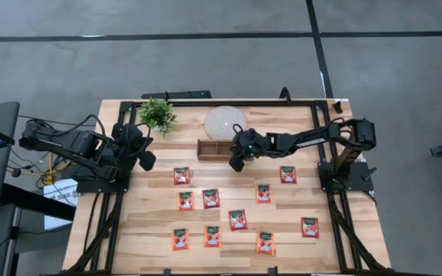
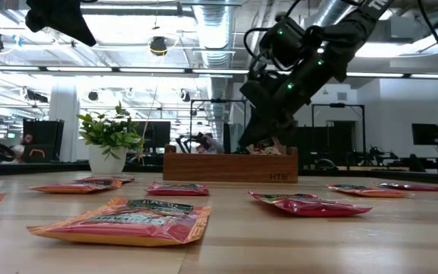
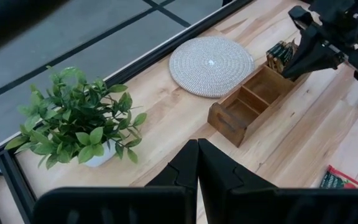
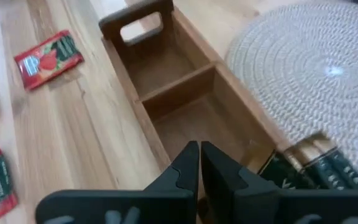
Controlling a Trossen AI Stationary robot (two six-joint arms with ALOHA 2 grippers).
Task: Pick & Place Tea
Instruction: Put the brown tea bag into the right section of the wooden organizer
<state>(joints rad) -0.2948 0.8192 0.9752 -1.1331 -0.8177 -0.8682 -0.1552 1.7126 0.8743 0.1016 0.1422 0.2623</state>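
over the wooden tray (image 1: 215, 148) near the desk's (image 1: 336, 245) far edge, we are hovering the right gripper (image 1: 237, 162) at the tray's right end, its fingers pressed together and gripping nothing we can make out. our left gripper (image 1: 147, 160) is waiting near the left edge beside the potted plant (image 1: 156, 114), also fully closed and empty. some dark-labelled sachets (image 4: 309, 168) are already standing in the tray's end compartment nearest the round woven mat (image 1: 225, 122), while the other two compartments are looking bare. about eleven red tea sachets (image 1: 237, 219) are lying flat and scattered across the middle and near part of the desk, well apart from the tray. we are judging the task as only partly done: most of the tea is waiting to be picked up.
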